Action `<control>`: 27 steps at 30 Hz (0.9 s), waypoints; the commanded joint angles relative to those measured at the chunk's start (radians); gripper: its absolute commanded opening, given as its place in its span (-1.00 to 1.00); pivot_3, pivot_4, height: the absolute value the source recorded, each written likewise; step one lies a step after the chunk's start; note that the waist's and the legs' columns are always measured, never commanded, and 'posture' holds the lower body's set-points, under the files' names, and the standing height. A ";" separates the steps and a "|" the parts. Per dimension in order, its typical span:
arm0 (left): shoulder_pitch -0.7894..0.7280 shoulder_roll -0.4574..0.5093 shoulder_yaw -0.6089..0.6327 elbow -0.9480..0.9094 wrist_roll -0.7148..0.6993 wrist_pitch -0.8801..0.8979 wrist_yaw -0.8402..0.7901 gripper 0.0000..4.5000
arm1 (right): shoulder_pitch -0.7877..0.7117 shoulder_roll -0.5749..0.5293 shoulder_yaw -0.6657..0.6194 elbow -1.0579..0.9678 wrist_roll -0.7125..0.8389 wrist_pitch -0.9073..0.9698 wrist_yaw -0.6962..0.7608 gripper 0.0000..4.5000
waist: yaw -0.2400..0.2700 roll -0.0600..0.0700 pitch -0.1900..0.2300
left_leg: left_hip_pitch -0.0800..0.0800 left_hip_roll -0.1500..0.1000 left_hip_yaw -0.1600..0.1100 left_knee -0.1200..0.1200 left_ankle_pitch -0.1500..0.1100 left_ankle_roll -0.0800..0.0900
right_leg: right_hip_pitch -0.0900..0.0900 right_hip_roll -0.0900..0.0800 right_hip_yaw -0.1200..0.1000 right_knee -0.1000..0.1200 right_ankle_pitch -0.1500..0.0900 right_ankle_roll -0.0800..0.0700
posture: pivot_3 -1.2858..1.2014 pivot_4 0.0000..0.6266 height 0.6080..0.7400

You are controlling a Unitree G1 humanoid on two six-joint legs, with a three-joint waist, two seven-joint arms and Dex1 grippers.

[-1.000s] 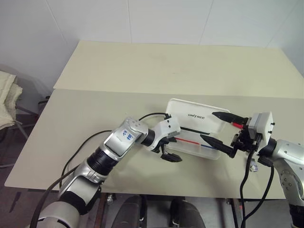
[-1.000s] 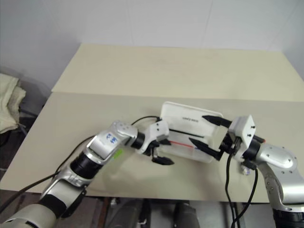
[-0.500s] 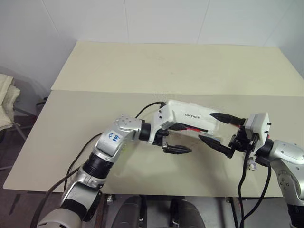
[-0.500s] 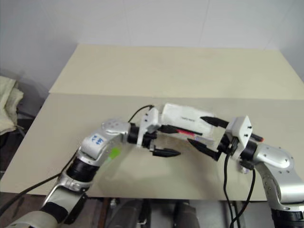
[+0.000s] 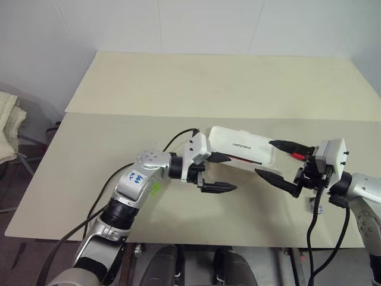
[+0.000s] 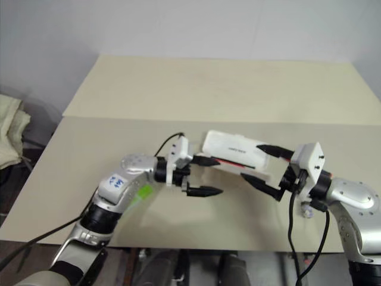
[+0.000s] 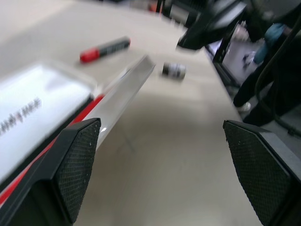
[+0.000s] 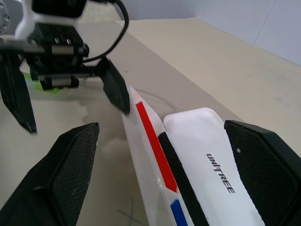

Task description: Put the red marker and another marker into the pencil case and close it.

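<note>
The white pencil case (image 5: 241, 143) lies mid-table, its "UNITREE" lid (image 8: 211, 160) still lying back behind the base, with a dark gap along the front above the red-and-blue stripe. My left gripper (image 5: 233, 173) is open and points right, its upper finger at the case's left front corner and nothing between its fingers. My right gripper (image 5: 264, 157) is open around the case's right end, not pressing it. The red marker (image 7: 104, 48) lies on the table past that right end, outside the case. The lime-green marker (image 5: 156, 188) lies on the table under my left forearm.
A small dark-and-grey object (image 7: 174, 70) lies on the table near the red marker. The beige table (image 5: 196, 83) has a seam across it and broad bare room behind the case. Its front edge runs close below both arms.
The case's base has tipped up towards the lid. My left gripper rose and turned to point right along the case's front. My right arm stayed put.
</note>
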 commanded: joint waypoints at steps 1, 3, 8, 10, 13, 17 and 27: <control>-0.037 0.000 0.057 0.018 -0.051 -0.059 -0.033 0.98 | 0.003 -0.019 -0.046 -0.002 0.015 -0.011 0.013 1.00 | 0.000 0.000 0.000 | 0.000 0.000 0.000 0.000 0.000 0.000 | 0.000 0.000 0.000 0.000 0.000 0.000 | 0.03 -0.52 1.00; -0.058 0.006 0.070 0.063 -0.045 -0.089 -0.044 0.98 | 0.004 -0.022 -0.050 0.004 0.014 -0.013 0.015 1.00 | 0.000 0.000 0.000 | 0.000 0.000 0.001 0.000 0.000 0.000 | 0.000 0.001 0.000 0.001 0.000 0.000 | 0.03 -0.52 1.00; -0.103 0.002 0.083 0.138 -0.045 -0.137 -0.064 0.98 | -0.002 -0.040 -0.069 0.027 0.009 -0.014 0.025 1.00 | 0.000 0.000 0.000 | 0.000 0.000 0.005 0.000 -0.001 0.001 | -0.002 0.001 0.000 0.001 0.001 0.001 | 0.03 -0.52 1.00; -0.132 0.007 0.093 0.174 -0.043 -0.157 -0.075 0.98 | -0.005 -0.078 -0.111 0.081 -0.003 -0.015 0.041 1.00 | 0.002 0.000 0.000 | 0.000 0.000 0.006 0.001 -0.001 0.002 | -0.002 0.001 0.000 0.001 0.001 0.002 | 0.03 -0.52 1.00; -0.166 0.011 0.104 0.223 -0.042 -0.187 -0.090 0.98 | -0.014 -0.123 -0.142 0.164 -0.022 -0.031 0.068 1.00 | 0.003 -0.001 0.000 | 0.000 -0.001 0.008 0.001 -0.002 0.004 | -0.002 0.001 -0.001 -0.001 0.002 0.004 | 0.03 -0.52 1.00; -0.201 0.017 0.107 0.325 -0.012 -0.257 -0.112 0.98 | -0.032 -0.165 -0.153 0.244 -0.052 -0.047 0.083 1.00 | 0.000 -0.001 0.000 | 0.000 -0.001 0.010 0.001 -0.003 0.006 | -0.002 0.001 -0.001 -0.003 0.004 0.005 | 0.03 -0.52 1.00; -0.252 -0.064 0.103 0.515 0.035 -0.440 -0.124 0.98 | -0.132 -0.245 -0.113 0.537 -0.183 -0.116 0.105 1.00 | 0.000 -0.001 0.000 | -0.001 -0.001 0.012 0.001 -0.004 0.007 | -0.002 0.000 -0.001 -0.007 0.005 0.008 | 0.03 -0.52 1.00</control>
